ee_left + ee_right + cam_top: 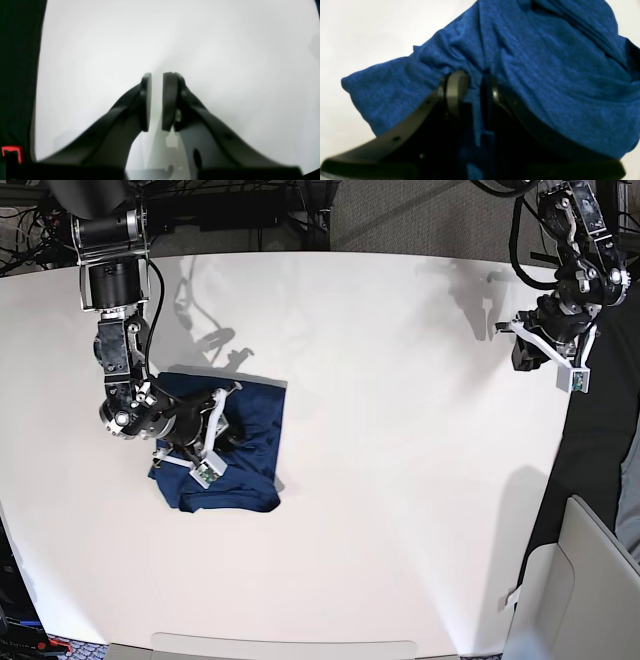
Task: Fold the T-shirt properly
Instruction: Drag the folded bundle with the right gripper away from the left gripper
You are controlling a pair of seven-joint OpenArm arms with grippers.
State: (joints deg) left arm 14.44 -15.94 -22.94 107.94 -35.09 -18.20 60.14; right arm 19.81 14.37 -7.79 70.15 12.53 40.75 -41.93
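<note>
The navy-blue T-shirt (255,450) lies folded into a rough square on the white table (400,460), left of centre. My right gripper (226,418) is down on it and part open at a bunched fold of the fabric. In the right wrist view the cloth (545,75) drapes over both fingers, and a strip of it shows between them. My left gripper (528,348) hangs over the table's far right edge, away from the shirt. In the left wrist view the gripper (157,77) holds nothing, with its jaws nearly together above bare white table.
Cables and dark equipment (240,210) run along the table's back edge. A grey chair back (590,580) stands off the table's front right corner. The table's right edge (560,430) lies close under my left arm. A dark surface (17,75) fills the left wrist view's left side.
</note>
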